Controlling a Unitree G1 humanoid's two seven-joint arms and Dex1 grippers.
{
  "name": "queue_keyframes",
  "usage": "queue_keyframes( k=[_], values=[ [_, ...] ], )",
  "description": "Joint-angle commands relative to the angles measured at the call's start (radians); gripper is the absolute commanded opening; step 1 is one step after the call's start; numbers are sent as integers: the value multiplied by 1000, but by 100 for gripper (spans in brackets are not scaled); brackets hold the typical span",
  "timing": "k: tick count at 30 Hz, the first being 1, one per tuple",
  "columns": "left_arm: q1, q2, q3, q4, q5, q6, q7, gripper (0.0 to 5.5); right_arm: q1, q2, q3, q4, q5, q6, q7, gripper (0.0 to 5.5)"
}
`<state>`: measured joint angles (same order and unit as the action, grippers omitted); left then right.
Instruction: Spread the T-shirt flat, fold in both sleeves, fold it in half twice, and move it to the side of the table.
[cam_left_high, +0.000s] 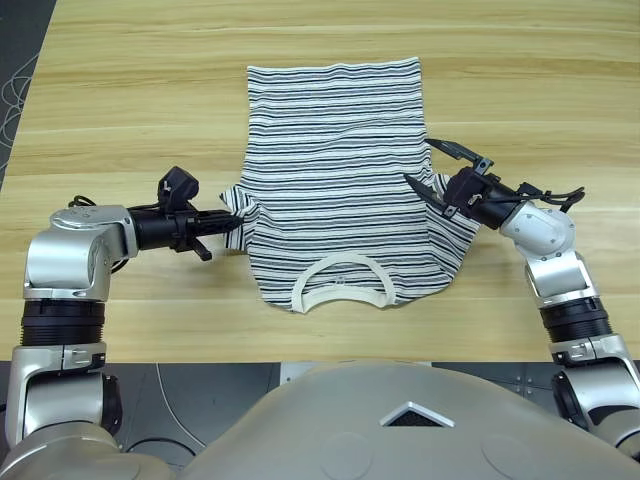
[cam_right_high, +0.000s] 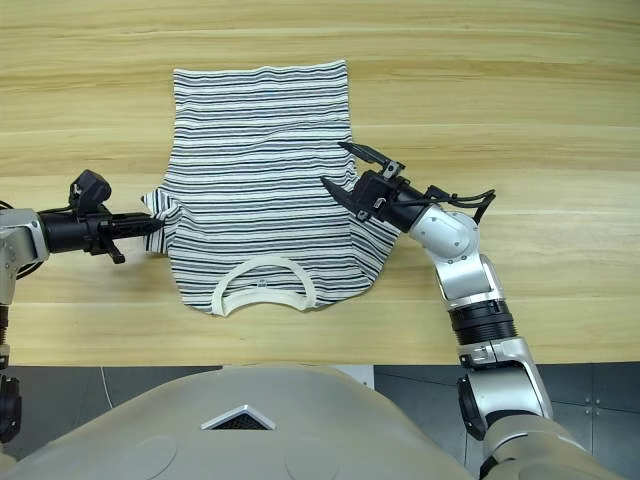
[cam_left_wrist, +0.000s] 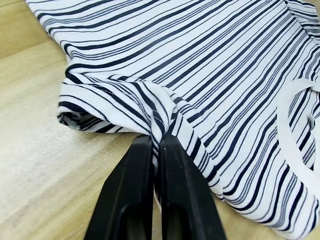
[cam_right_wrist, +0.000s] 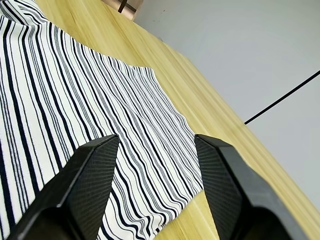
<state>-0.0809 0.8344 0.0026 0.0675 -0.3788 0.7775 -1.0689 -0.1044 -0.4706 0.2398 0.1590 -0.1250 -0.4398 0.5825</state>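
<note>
left pincer (cam_left_high: 234, 222) pinching t-shirt sleeve (cam_left_high: 243, 203), forearm slanting down, pointing inward; right pincer (cam_left_high: 419, 161) spread, raised over opposite sleeve (cam_left_high: 455, 236).

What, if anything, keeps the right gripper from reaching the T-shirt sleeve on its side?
Nothing, it seems, so likely yes: the right gripper hangs open just above that edge of the T-shirt, and the sleeve lies uncovered below it.

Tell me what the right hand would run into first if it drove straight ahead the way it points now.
Most likely the striped T-shirt: the open right hand points across its body toward the robot's left. How high it hangs above the cloth is unclear.
</note>
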Motion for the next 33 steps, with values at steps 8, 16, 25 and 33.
queue_keyframes(
  k=[8, 16, 25, 33],
  values=[
    [-38, 78, 28, 4, -3, -36, -38, 13, -18, 2, 8, 8, -12, -12, -2, 280],
    [-42, 79, 17, -51, -12, -25, -35, 13, -17, 1, 9, 8, -17, -11, -3, 280],
    [-88, 39, -21, -133, -17, 47, 10, 13, -22, 7, 17, 24, -21, -18, -1, 280],
    [-147, -30, -144, -206, 4, 115, 60, 13, -26, 18, 26, 35, -28, -21, -4, 280]
  ],
)
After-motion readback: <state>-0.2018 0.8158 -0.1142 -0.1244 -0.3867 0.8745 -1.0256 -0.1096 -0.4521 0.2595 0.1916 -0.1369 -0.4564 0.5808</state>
